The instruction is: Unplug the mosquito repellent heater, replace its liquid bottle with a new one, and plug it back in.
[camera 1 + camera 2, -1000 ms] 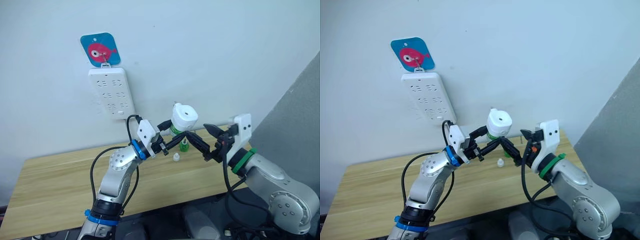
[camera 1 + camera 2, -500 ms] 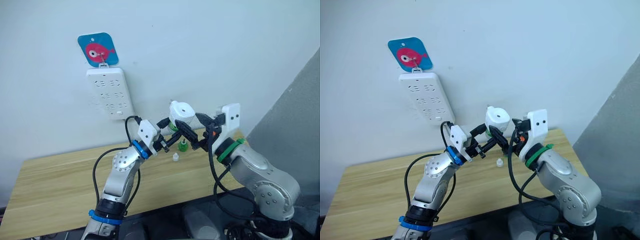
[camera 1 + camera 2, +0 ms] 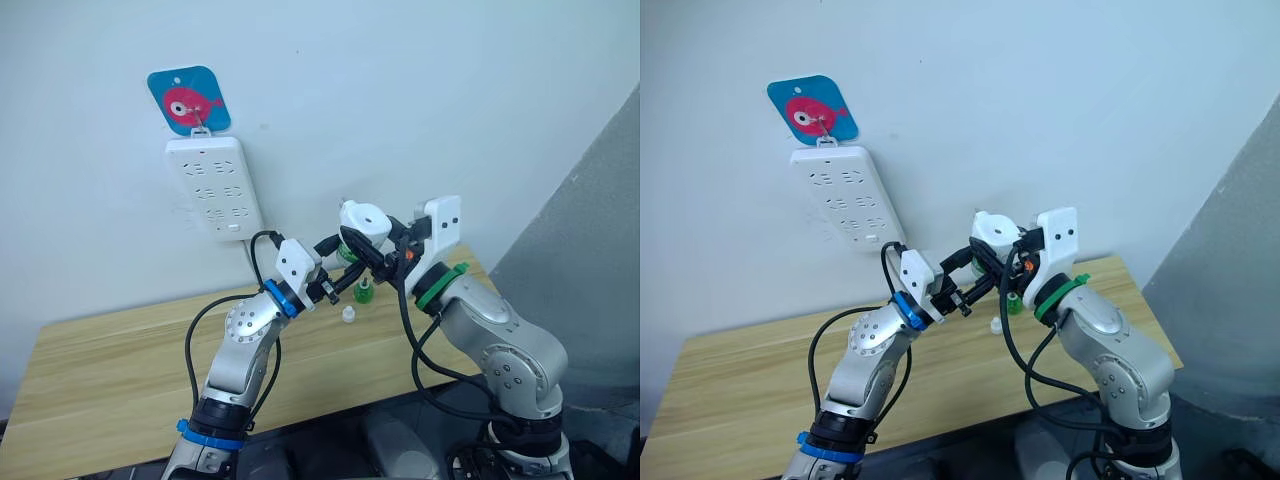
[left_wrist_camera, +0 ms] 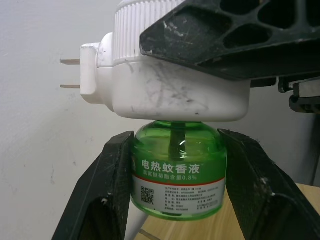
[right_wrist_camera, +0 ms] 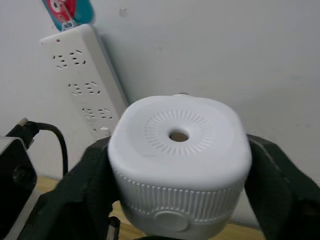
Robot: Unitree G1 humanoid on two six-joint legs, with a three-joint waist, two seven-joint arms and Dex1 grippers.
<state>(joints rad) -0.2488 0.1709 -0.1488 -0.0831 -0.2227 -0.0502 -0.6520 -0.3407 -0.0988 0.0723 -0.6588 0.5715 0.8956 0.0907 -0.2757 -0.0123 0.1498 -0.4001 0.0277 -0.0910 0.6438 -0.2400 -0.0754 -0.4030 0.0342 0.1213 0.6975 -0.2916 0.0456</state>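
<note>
Fingers of the left gripper (image 4: 177, 195) are clamped on the green liquid bottle (image 4: 176, 172), which sits under the mosquito repellent heater (image 5: 179, 160). Fingers of the right gripper (image 5: 177, 192) press both sides of the heater, held in the air above the table (image 3: 120, 370), away from the power strip (image 3: 213, 187).

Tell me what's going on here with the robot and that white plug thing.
The mosquito repellent heater is unplugged and held in the air between both arms. The left pincer grips the green liquid bottle under it, while the right pincer clamps the white body. The power strip hangs on the wall, and another green bottle and a small white cap sit on the wooden table.
</note>
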